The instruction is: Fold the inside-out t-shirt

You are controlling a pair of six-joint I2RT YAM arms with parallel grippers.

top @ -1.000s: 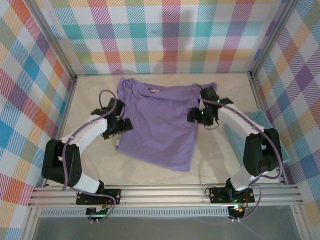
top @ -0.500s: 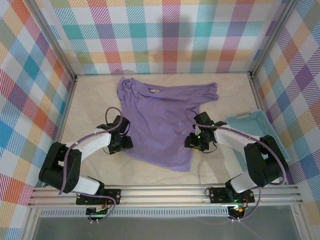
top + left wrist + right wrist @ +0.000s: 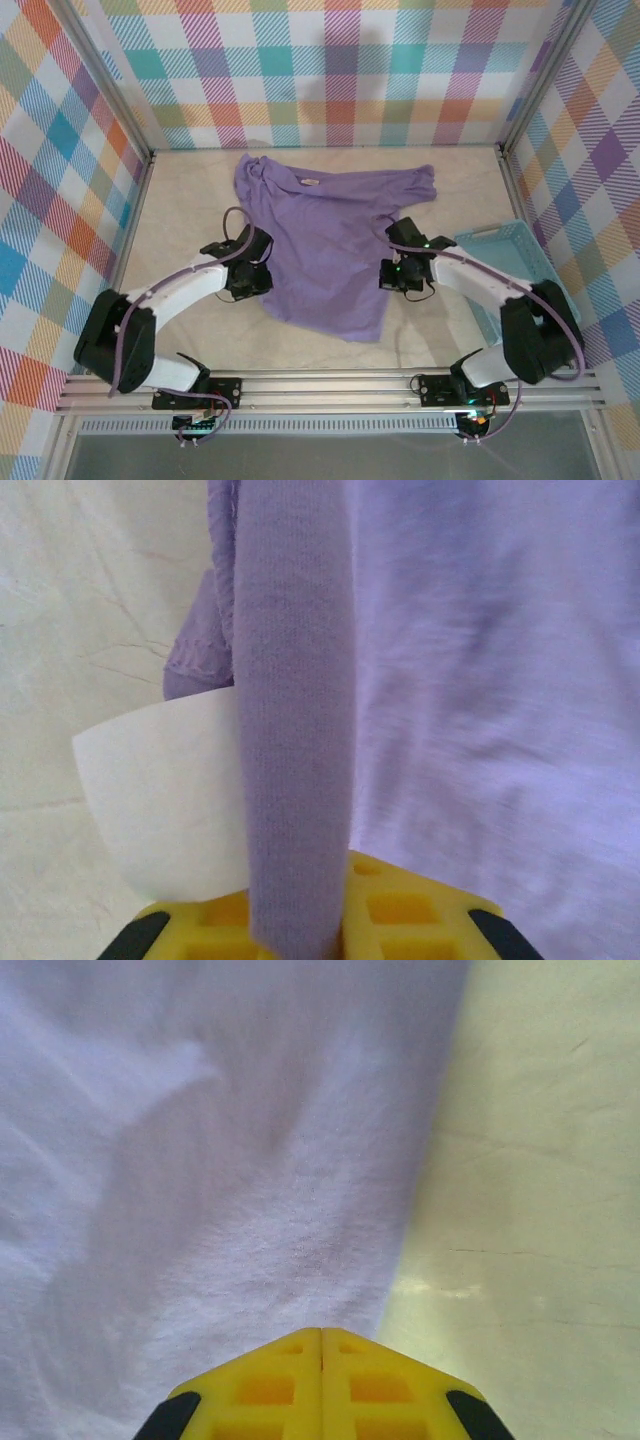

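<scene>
The lavender inside-out t-shirt (image 3: 320,235) lies spread on the table, collar at the far end, hem toward me. My left gripper (image 3: 250,276) sits at its left edge, shut on a raised fold of the t-shirt (image 3: 295,730) that runs up between the yellow fingers (image 3: 400,905). A white rounded flap (image 3: 160,800) sticks out beside that fold. My right gripper (image 3: 400,272) rests at the shirt's right edge. In the right wrist view its tips (image 3: 321,1332) are pressed together over the t-shirt (image 3: 200,1160), and no cloth shows between them.
A light blue basket (image 3: 505,250) stands at the right, close behind my right arm. Bare beige table (image 3: 540,1210) lies right of the shirt's edge and along the front (image 3: 320,350). Checked walls close in the back and both sides.
Both grippers have closed. The left one slid right onto the shirt's left edge and pinched up a fold. The right one came down from the sleeve to the right edge.
</scene>
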